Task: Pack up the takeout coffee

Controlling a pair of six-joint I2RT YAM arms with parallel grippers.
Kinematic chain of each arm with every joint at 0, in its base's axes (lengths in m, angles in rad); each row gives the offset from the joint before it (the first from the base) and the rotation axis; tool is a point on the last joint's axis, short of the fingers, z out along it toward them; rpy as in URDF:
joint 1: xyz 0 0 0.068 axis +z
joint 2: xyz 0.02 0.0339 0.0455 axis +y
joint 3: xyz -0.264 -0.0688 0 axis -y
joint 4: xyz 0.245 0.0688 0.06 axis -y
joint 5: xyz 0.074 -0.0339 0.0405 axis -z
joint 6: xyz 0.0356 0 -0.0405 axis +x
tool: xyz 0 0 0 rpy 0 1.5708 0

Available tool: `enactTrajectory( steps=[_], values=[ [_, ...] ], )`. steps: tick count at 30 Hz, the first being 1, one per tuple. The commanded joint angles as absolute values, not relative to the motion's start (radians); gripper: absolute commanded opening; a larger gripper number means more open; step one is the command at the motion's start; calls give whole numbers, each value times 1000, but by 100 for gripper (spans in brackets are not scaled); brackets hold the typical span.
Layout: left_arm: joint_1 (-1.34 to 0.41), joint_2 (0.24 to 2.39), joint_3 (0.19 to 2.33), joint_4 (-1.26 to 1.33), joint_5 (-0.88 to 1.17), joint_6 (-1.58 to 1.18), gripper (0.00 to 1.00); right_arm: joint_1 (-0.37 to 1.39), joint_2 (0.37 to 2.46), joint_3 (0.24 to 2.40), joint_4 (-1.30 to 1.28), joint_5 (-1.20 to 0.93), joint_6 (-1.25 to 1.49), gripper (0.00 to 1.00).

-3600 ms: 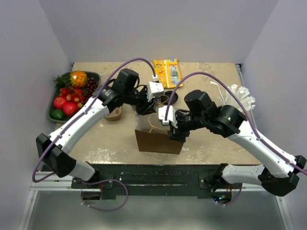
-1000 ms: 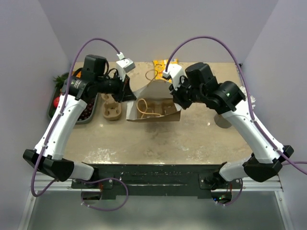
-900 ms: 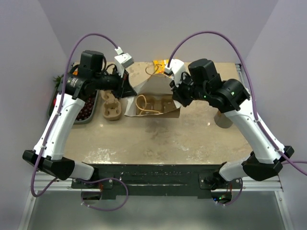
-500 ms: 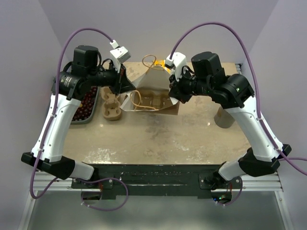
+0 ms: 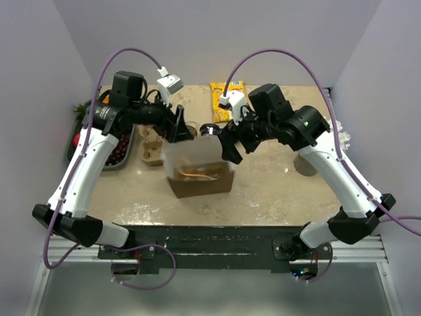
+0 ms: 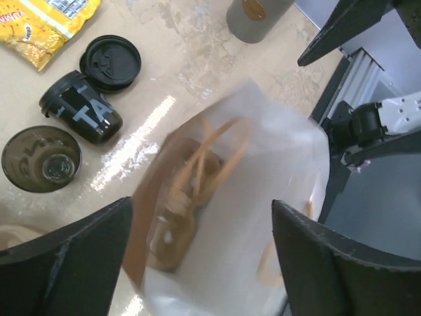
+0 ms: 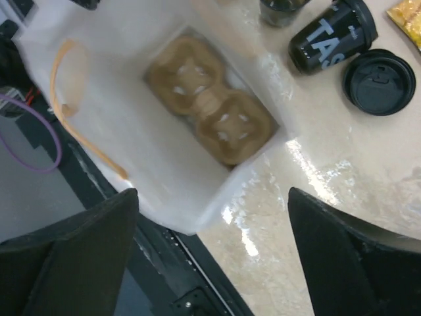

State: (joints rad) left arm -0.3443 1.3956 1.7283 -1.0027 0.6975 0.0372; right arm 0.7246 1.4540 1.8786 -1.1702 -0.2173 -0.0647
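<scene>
Left pincer [image 5: 181, 131] and right pincer [image 5: 230, 150] both spread open, paper bag [image 5: 200, 184] just below between them, cup carrier [image 7: 210, 108] inside it

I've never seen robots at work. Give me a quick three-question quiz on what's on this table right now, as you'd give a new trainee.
1. True or false: the cup carrier sits at the bottom of the paper bag.
2. Pick one. The black cup with white lettering is: A, upright in the carrier; B, lying on its side on the table; C, standing inside the bag.
3. Short answer: how many cup wells does the carrier in the bag have?

Key: 1 true; 2 B; 3 two.
</scene>
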Motion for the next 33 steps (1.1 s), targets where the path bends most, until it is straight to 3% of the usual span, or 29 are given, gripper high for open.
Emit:
enactTrajectory(
  steps=[1, 7, 14, 16, 20, 23, 33],
  values=[
    [-337, 1476, 1788, -887, 658, 29, 99, 666, 1483, 1946, -1118, -209, -40, 99],
    [-334, 1513, 1845, -795, 629, 89, 99, 646, 1497, 2030, -1027, -299, -117, 99],
    [-333, 1196, 1568, -402, 650, 195, 100, 646, 1394, 1815, -793, -474, -414, 91],
    [-333, 1167, 1580, -445, 719, 247, 100, 646, 1435, 1818, -784, -501, -434, 88],
    [-333, 1166, 1640, -769, 795, 343, 97, 646, 1531, 1859, -776, -596, -443, 81],
    [-333, 1140, 1595, -874, 830, 353, 95, 646, 1581, 1853, -706, -643, -416, 81],
    [-333, 1164, 1428, -828, 894, 242, 89, 647, 1689, 1853, -543, -750, -341, 82]
  ],
)
